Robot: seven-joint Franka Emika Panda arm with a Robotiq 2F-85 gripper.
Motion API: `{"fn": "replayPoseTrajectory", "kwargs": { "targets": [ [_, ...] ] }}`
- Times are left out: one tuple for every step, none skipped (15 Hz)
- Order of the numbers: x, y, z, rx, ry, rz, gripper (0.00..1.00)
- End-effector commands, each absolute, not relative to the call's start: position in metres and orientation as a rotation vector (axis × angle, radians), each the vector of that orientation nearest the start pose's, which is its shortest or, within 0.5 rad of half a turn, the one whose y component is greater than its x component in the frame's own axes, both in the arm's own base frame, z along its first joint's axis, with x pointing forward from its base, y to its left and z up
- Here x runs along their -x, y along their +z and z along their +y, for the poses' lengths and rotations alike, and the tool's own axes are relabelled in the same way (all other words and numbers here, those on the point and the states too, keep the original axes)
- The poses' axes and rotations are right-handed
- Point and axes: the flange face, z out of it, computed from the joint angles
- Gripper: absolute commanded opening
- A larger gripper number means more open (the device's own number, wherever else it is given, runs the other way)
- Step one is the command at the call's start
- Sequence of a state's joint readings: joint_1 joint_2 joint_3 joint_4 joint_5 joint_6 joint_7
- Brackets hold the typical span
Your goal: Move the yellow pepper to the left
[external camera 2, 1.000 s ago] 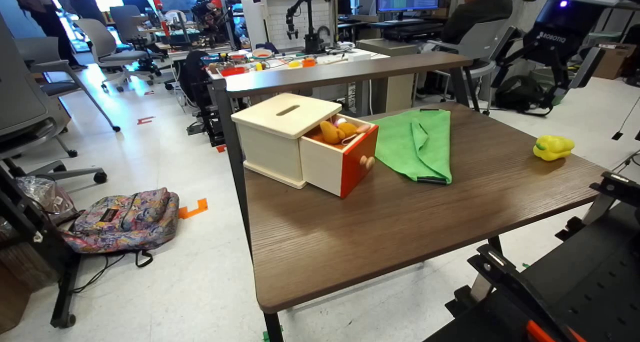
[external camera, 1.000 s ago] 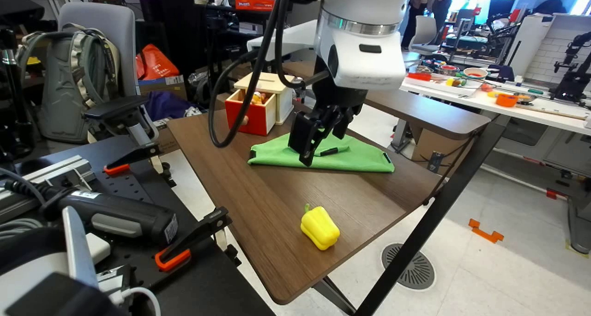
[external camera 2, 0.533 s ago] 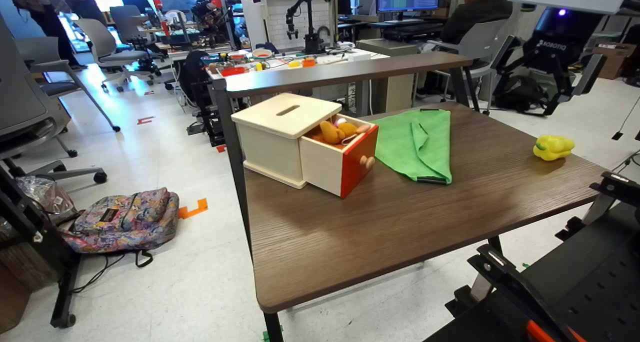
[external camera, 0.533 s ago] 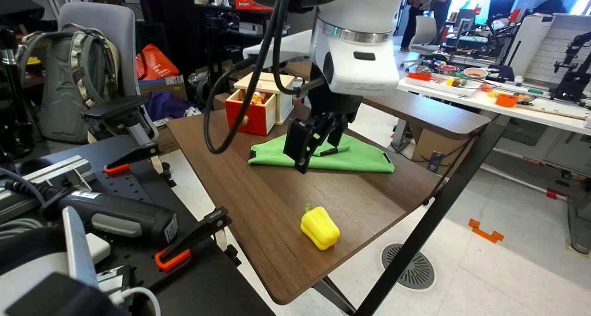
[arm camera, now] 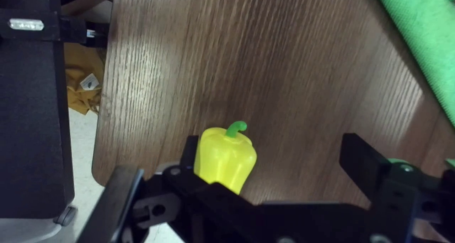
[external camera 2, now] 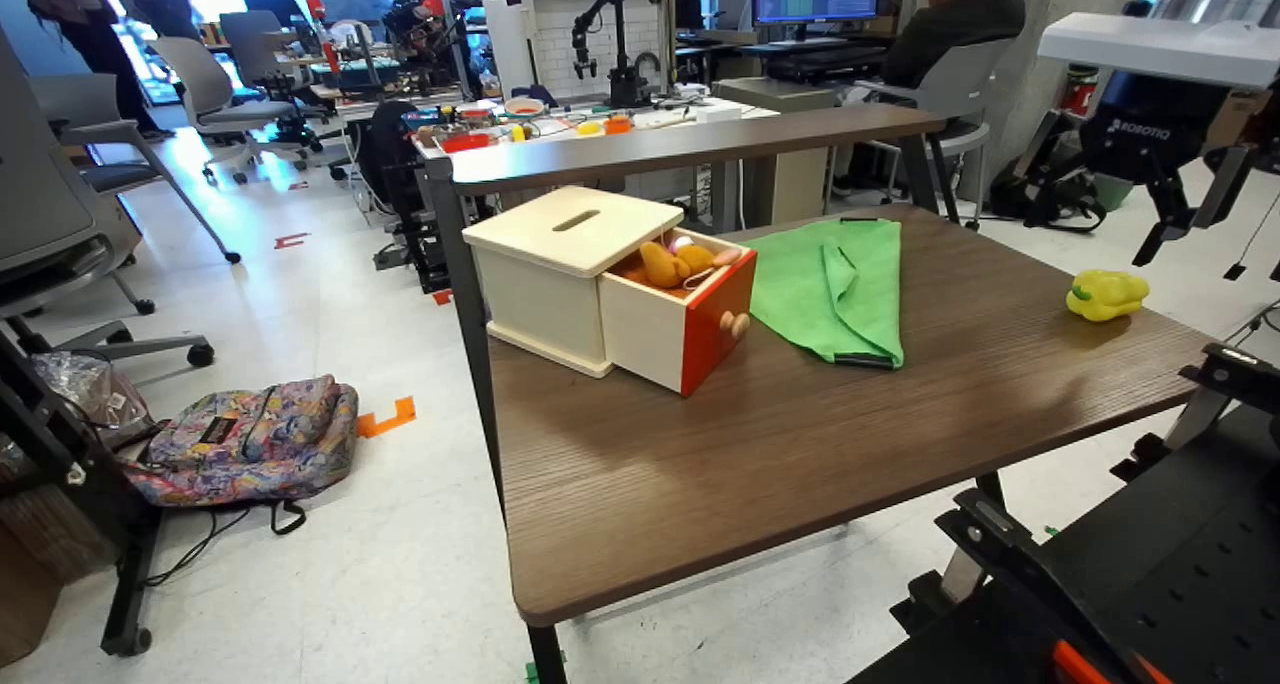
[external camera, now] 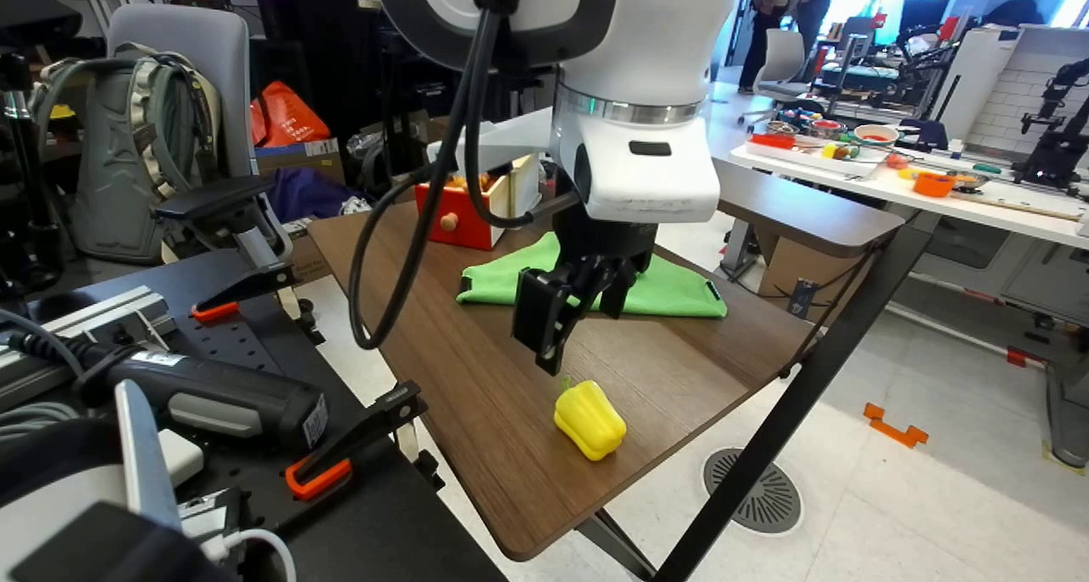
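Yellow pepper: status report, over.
Gripper open, holding nothing. Yellow pepper on table, not grasped. Green cloth lies apart from it, seemingly not in the way.

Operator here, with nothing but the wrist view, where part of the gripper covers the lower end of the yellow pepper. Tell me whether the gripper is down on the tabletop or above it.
Observer: Above it. In an exterior view, floor shows between the gripper and the tabletop.
Operator: Then describe how the end of the yellow pepper that I can't see is lying.
Observer: In an exterior view that end, opposite the green stem, points toward an edge of the tabletop, with a strip of brown surface showing between them.
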State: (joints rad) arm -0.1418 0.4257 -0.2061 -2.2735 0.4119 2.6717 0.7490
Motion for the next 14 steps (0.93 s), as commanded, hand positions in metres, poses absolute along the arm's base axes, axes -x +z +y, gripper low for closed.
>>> {"fn": "replayPoseTrajectory", "kwargs": {
  "targets": [
    [-0.489, 0.159, -0.211, 2.266, -0.018, 2.089, 1.00],
    [-0.488, 0.156, -0.214, 2.260, -0.017, 2.101, 1.00],
    [-0.488, 0.152, -0.218, 2.258, 0.004, 2.115, 1.00],
    [-0.487, 0.148, -0.220, 2.255, 0.013, 2.127, 1.00],
    [-0.487, 0.143, -0.223, 2.256, 0.026, 2.135, 1.00],
    [-0.487, 0.138, -0.225, 2.258, 0.035, 2.142, 1.00],
    [-0.487, 0.135, -0.226, 2.258, 0.039, 2.148, 1.00],
    [-0.487, 0.132, -0.228, 2.256, 0.038, 2.156, 1.00],
    [-0.487, 0.129, -0.229, 2.250, 0.039, 2.164, 0.75],
    [-0.488, 0.126, -0.231, 2.246, 0.033, 2.170, 0.74],
    [-0.488, 0.124, -0.232, 2.245, 0.035, 2.174, 0.65],
    [-0.489, 0.123, -0.233, 2.244, 0.036, 2.176, 0.58],
    [-0.489, 0.122, -0.233, 2.245, 0.038, 2.178, 0.51],
    [-0.489, 0.120, -0.233, 2.246, 0.037, 2.181, 0.42]
  ]
}}
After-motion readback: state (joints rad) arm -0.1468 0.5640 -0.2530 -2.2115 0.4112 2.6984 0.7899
